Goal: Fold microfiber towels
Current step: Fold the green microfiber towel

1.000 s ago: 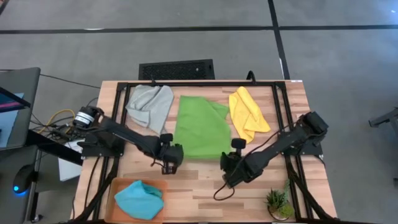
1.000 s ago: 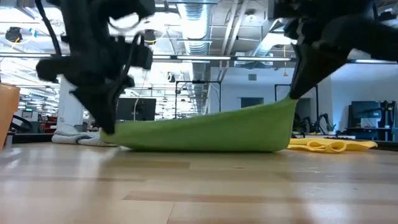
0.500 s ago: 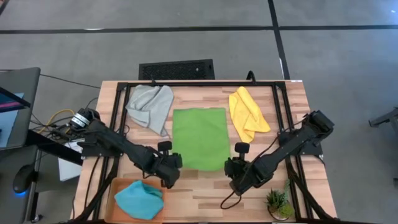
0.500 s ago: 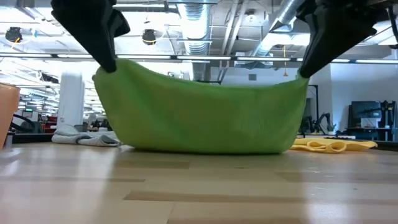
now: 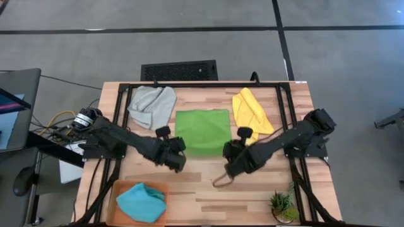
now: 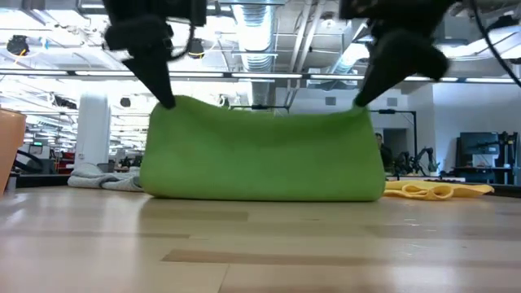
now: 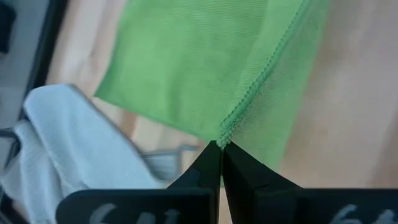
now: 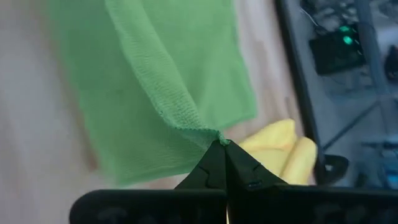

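Note:
The bright green towel (image 5: 202,129) lies mid-table, its far part flat on the wood and its near edge lifted (image 6: 260,155). My left gripper (image 5: 175,159) is shut on its near left corner. My right gripper (image 5: 231,162) is shut on its near right corner. The light grey towel (image 5: 151,104) lies crumpled at the far left. The yellow towel (image 5: 251,113) lies bunched at the far right. The teal blue towel (image 5: 142,202) lies bunched on the orange tray (image 5: 120,186) at the near left. My left gripper pinches the green towel's near left corner (image 7: 224,132) between its two fingers, at the stitched hem, coming from above and the near side. The corner is lifted clear (image 6: 172,104); the cloth hangs below to a fold on the table. My right gripper pinches the green towel's near right corner (image 8: 211,134) between its two fingers, from above and the near side. The corner is lifted clear (image 6: 358,110). The edge between the two grippers sags slightly, and the cloth hangs down to the table.
A small potted plant (image 5: 281,205) stands at the near right corner. Black frame rails (image 5: 202,85) run along the far edge and both sides. Bare wood (image 5: 202,189) lies between the tray and the plant.
Both grippers, shut on the green towel's near corners, first went up and toward the near edge, drawing the cloth out flat. They then went back toward the far edge, carrying the lifted near edge over the part that stays on the table.

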Robot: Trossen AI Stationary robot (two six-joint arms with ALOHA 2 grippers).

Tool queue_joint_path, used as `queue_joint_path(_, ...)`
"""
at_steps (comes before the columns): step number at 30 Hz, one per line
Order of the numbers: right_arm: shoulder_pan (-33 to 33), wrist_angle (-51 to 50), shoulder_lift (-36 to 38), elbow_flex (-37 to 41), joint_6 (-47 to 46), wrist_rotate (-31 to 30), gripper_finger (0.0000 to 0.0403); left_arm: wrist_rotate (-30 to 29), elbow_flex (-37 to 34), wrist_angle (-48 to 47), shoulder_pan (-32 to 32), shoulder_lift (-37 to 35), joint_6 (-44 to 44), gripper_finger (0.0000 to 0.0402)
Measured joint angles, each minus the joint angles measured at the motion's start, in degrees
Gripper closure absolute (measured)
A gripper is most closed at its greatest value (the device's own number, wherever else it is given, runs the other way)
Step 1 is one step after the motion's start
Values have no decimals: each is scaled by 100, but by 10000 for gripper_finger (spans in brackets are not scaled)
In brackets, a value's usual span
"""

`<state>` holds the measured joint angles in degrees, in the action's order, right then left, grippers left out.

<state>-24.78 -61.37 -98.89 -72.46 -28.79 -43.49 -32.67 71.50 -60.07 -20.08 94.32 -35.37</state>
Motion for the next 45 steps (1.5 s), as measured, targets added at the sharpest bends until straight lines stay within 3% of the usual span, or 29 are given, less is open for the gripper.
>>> queue_joint_path(10,1298,340,-9,449,684,-359,397,-91,-4,84,1111,48,639,401)
queue_joint_path(20,2263,1681,-9,888,2135,-386,397,-62,-175,364,2233,46,1381,401)
queue_joint_path(25,2591,1857,-9,900,2519,-434,397,561,-416,942,2675,46,1880,401)
queue_joint_path(33,3014,1851,-9,900,2541,398,373,781,-428,1258,2917,46,2205,398)
queue_joint_path(38,3211,1848,-9,900,2586,597,345,661,-428,1355,2951,46,2457,369)
queue_joint_path(45,3290,1858,-9,900,2919,607,282,147,-428,1351,2965,46,2511,292)
